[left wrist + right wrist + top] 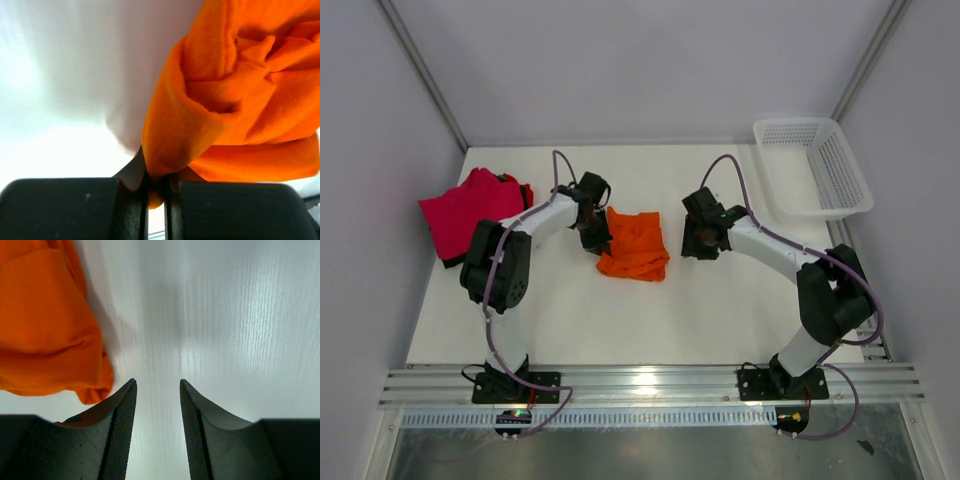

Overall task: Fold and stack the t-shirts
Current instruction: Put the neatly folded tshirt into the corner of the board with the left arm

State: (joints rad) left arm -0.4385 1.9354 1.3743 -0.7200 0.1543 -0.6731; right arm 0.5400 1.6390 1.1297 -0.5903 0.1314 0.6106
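1. One orange shirt (635, 245) lies rumpled at the centre of the table (620, 320), seemingly part-folded and unstacked.
2. Left gripper (592, 235) pinches its nine-o'clock edge tight.
3. Right gripper (698, 243) hangs at its three o'clock, jaws parted, empty.
4. Magenta shirt (470, 208) sits heaped at ten o'clock; stacking is not yet done.

Obstacles on the white desk (620, 320): the orange t-shirt (635, 245) lay bunched at the middle, filling most of the gap between the two arms. The left claw (157, 187) was clamped on the shirt's left edge, with cloth rising directly ahead of it and to its right; bare desk lay on the claw's other side. The right claw (157, 390) stood parted just right of the shirt, with only bare desk between its fingers and ahead. A magenta-pink t-shirt (470, 212) was heaped against the far left edge, and a white mesh basket (815, 165) occupied the far right corner. The near strip and far middle lay open.
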